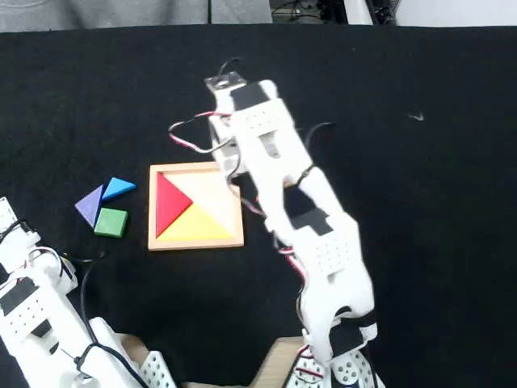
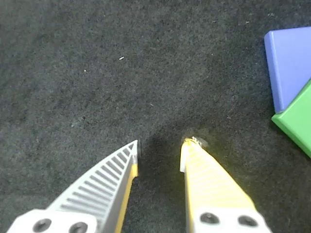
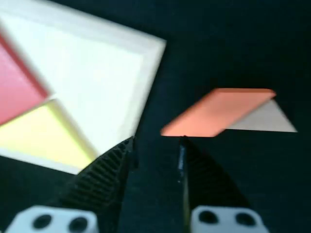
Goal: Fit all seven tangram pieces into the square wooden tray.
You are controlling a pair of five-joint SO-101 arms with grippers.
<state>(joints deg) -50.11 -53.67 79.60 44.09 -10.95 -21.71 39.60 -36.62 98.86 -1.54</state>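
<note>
Nearest the lens in the high view: two white arms, left arm [image 1: 32, 307] tucked at the near left corner, right arm [image 1: 283, 186] stretched out over the black cloth-covered surface [image 1: 404, 202] just beside the square wooden tray [image 1: 196, 166]. Tray holds two pieces lying flat: large red triangle [image 1: 170, 202] against its left side, large yellow triangle [image 1: 202, 226] along its near side, the two touching. Rest of the tray floor bare. Outside it, well apart to the left, a loose cluster: purple triangle [image 1: 90, 204], small blue triangle [image 1: 118, 188], green square [image 1: 111, 221], all touching or nearly so. Left wrist view: left tool [image 2: 160, 143] parted and holding nothing, low over bare cloth; purple and green pieces lie off to one side, near but not between the fingers. Right wrist view: right tool [image 3: 156, 143] parted a little, also with nothing in it, poised just outside the tray's corner; orange parallelogram [image 3: 218, 111] lies on the cloth close ahead, a pale grey triangle [image 3: 265, 121] touching its far edge, likely the seventh piece. Judgement: two of seven seated, five left; orange piece looks to be next.
</note>
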